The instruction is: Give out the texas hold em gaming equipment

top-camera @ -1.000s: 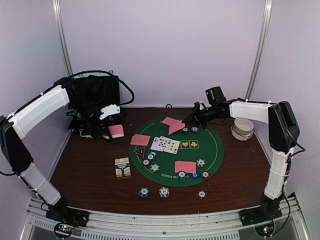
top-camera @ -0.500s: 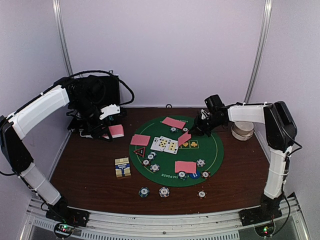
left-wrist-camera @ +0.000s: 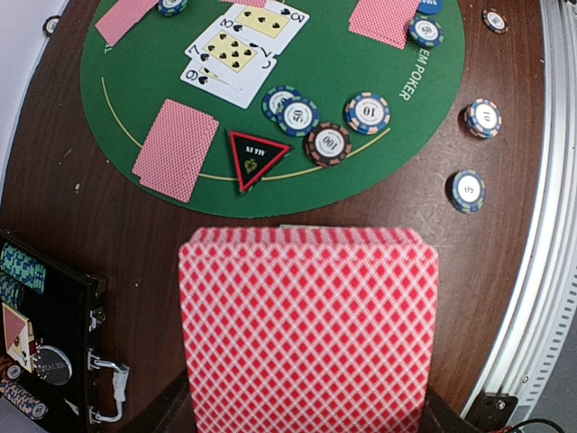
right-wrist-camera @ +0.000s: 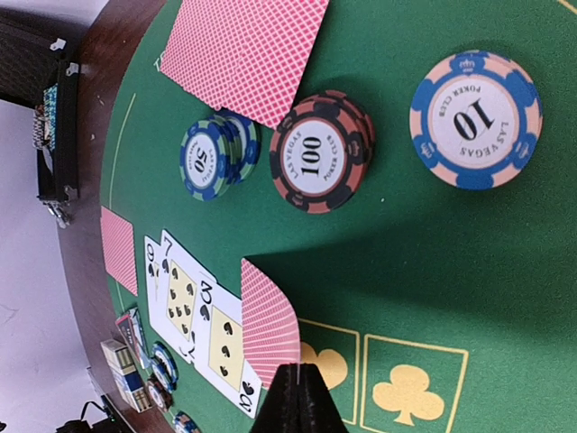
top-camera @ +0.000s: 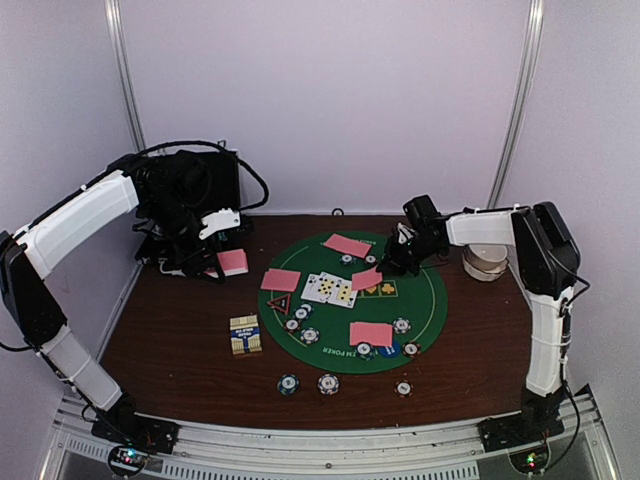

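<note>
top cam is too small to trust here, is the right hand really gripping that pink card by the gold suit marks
observer: yes. the right wrist view shows the right hand pinched shut on the lower edge of the pink-backed card, which is tilted with one corner over the face-up cards.
operator: and the other arm
observer: in the left wrist view the left hand holds a pink-backed deck, back side up.
operator: chip values by the triangle
observer: beside the black-red triangle marker the left wrist view reads a 50 chip, a 100 chip and a 10 chip.
</note>
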Controlling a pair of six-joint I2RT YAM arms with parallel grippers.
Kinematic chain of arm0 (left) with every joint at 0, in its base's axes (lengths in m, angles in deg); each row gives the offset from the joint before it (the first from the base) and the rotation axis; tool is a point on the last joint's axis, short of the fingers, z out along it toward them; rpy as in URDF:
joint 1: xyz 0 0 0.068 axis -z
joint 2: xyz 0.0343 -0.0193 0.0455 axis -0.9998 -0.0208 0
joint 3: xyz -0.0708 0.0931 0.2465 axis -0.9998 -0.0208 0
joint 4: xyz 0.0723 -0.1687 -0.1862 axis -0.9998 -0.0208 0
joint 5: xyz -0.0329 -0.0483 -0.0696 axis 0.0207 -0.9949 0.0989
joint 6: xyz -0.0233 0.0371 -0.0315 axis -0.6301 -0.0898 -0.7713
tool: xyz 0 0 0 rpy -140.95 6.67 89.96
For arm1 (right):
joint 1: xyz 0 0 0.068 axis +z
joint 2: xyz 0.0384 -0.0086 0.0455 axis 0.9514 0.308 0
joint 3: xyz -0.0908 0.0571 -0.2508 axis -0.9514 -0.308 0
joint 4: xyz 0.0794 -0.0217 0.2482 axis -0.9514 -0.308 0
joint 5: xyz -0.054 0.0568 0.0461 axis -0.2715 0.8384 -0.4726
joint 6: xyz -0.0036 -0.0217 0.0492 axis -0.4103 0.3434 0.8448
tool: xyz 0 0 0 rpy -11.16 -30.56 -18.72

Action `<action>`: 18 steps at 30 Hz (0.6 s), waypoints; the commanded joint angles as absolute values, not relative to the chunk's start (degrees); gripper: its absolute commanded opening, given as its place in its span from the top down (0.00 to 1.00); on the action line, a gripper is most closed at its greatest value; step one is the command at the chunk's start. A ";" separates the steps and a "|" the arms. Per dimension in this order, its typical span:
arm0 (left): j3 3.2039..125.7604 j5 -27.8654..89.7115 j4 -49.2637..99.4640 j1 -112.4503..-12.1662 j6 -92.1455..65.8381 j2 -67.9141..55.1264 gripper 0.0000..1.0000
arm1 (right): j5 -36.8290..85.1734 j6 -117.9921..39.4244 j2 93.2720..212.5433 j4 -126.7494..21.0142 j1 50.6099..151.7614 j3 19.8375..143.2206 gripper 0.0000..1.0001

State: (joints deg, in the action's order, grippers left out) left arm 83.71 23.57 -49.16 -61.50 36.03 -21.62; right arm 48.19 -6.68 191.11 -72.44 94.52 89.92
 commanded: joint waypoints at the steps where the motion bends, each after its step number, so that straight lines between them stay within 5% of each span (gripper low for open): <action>1: 83.98 22.88 -48.50 -61.83 36.44 -19.79 1.00 | 44.16 -10.58 191.90 -75.79 94.07 93.07 0.96; 9: 84.07 22.82 -48.55 -61.83 36.48 -19.64 1.00 | 42.71 -13.71 190.94 -80.37 94.12 95.93 0.52; 18: 84.06 22.44 -48.55 -61.83 36.45 -19.82 1.00 | 42.97 -11.16 183.46 -81.05 95.34 95.03 0.39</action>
State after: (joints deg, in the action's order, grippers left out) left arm 83.71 23.55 -49.16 -61.50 36.03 -21.60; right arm 42.62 -13.13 190.15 -81.70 94.54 94.97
